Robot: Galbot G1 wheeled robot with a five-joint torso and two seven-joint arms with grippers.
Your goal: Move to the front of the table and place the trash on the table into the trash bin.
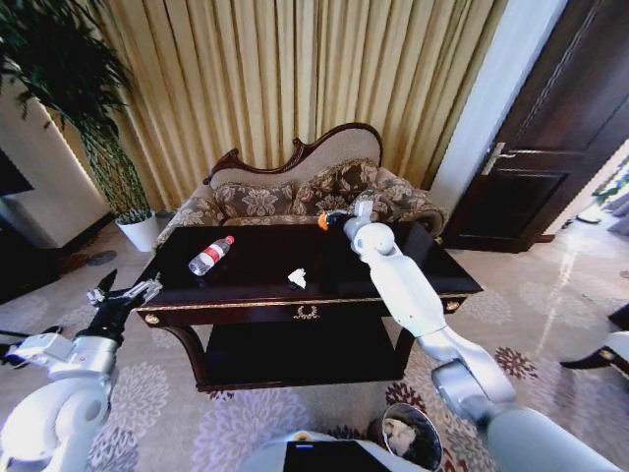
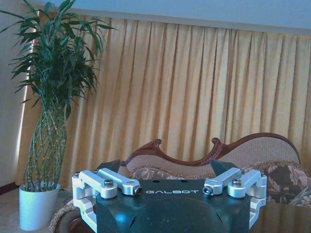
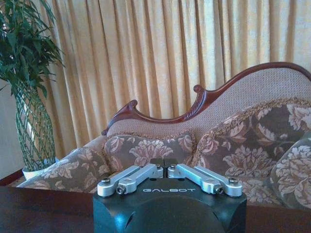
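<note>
While the right claw point(image 1: 334, 218), fingers together around a small orange bit point(image 1: 322, 222), hovers at the worktop's point(image 1: 256, 270) far edge, upper centre, carry it steadily to the trash bin point(image 1: 411, 436), lower right. Left claw point(image 1: 126, 293) waits spread, left.

Long gold pleated curtains point(image 1: 295, 88) cover the far wall, and a floral upholstered sofa point(image 1: 295, 197) with a carved dark wood frame stands in front of them. At far left a tall leafy plant in a white pot point(image 1: 138, 232) stands by a pale wall, and a dark wooden door point(image 1: 550, 138) is at far right. The floor is a pale carpet with flower medallions point(image 1: 246, 423), lit by warm light through the curtains.
</note>
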